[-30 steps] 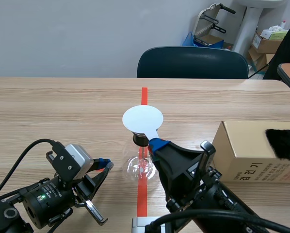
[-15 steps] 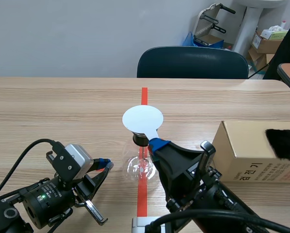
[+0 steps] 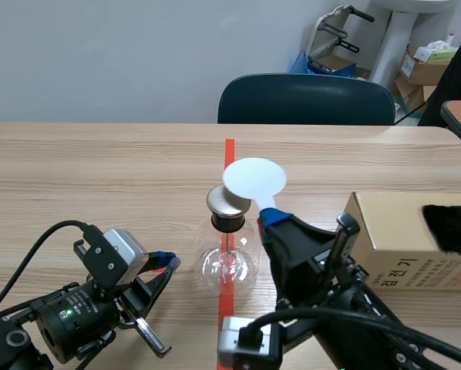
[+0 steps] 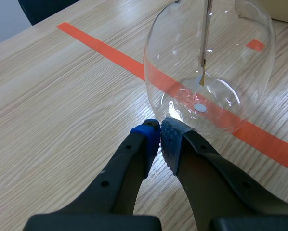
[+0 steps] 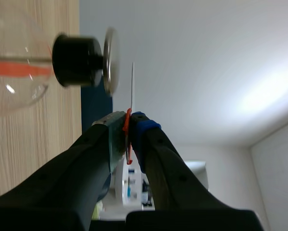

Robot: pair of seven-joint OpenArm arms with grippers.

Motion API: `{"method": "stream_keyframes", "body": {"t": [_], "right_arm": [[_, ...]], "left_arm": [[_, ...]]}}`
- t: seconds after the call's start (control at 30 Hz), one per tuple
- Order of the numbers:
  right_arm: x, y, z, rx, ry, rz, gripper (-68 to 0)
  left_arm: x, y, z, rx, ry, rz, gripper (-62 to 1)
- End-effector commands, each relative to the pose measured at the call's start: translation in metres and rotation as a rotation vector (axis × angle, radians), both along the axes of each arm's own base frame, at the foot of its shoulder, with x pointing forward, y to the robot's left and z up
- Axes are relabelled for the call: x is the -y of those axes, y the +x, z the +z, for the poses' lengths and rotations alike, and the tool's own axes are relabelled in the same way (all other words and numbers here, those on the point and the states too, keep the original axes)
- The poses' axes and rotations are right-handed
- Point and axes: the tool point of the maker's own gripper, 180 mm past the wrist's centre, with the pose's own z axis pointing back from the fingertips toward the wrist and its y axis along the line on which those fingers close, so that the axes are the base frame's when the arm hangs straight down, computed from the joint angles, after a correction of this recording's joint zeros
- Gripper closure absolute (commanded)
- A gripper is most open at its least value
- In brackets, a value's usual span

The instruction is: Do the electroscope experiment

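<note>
While the right gripper [image 5: 129, 126] pinches a white round disc [image 3: 254, 178], a brown cardboard box [image 3: 400, 235] flanks the clear glass flask [image 3: 227, 266]; the left gripper [image 4: 159, 137] sits closed, empty.

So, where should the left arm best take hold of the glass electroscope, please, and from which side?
Probably the black stopper at the neck, from the robot's left: the electroscope stands upright, its bulb wide and round, and the right end effector holding the white disc occupies the other side.

A clear glossy glass flask [image 3: 227, 266], dull metal cap [image 3: 221, 200], matt white disc [image 3: 254, 178], wood-grain table [image 3: 99, 177], matt cardboard box [image 3: 392, 239].
</note>
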Motion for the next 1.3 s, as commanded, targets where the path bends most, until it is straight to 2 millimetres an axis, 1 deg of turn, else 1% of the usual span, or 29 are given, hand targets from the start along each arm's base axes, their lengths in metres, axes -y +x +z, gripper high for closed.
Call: {"method": "stream_keyframes", "body": {"t": [0.0, 0.2, 0.47, 0.63, 0.77, 0.93, 1.27], "right_arm": [[0.008, 0.004, 0.004, 0.019, -0.006, -0.035, -1.0], [0.033, 0.016, 0.005, 0.021, 0.003, -0.185, -1.0], [0.059, 0.024, 0.006, 0.024, 0.011, -0.337, -1.1], [0.072, 0.027, 0.007, 0.025, 0.016, -0.411, -1.0], [0.078, 0.028, 0.007, 0.025, 0.018, -0.443, -1.1], [0.076, 0.027, 0.007, 0.025, 0.018, -0.433, -1.1], [0.033, 0.016, 0.005, 0.021, 0.001, -0.184, -1.0]], "left_arm": [[0.005, 0.002, 0.009, 0.021, -0.029, -0.003, -5.5], [0.005, 0.002, 0.009, 0.021, -0.028, -0.003, -5.5], [0.005, 0.002, 0.009, 0.021, -0.028, -0.003, -5.5], [0.005, 0.002, 0.009, 0.021, -0.028, -0.003, -5.5], [0.005, 0.002, 0.009, 0.021, -0.028, -0.003, -5.5], [0.005, 0.002, 0.009, 0.021, -0.028, -0.003, -5.5], [0.005, 0.002, 0.009, 0.021, -0.028, -0.003, -5.5]]}}
